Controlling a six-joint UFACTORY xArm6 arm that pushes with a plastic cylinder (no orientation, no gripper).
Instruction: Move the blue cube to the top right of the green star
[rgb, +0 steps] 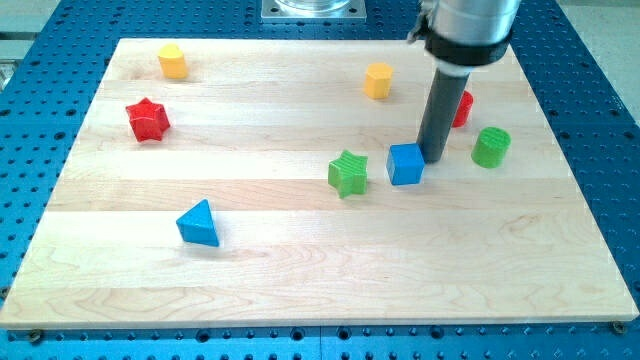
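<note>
Camera view, board: a pale wooden board (300, 270) lies on a blue perforated table (600, 80), and every block sits on the board.

Camera view, my tip: my tip (434, 160) is down at the board, touching or just beside the upper right corner of the blue cube (405, 164). The dark rod rises from it toward the view's top, into the grey arm body.

Pincer: I have none on this arm, only the bare rod, so nothing is gripped or held.

Blue cube: it sits right of the board's middle, just to the right of the green star (347, 173), near it but not touching, and roughly level with it, a shade higher in the view.

Green star: it is near the middle of the board, to the left of the cube and my tip.

Green cylinder (490, 147): it stands to the right of my tip, near it but apart.

Red block (462, 108): it is partly hidden behind the rod, and I cannot tell its shape.

Yellow block, upper middle (377, 81): it is well above the cube, left of the rod.

Yellow block, upper left (173, 62): it sits near the board's top left corner.

Red star (148, 119): it lies at the left, below that yellow block.

Blue triangle (199, 224): it sits at the lower left, well apart from the rest.
</note>
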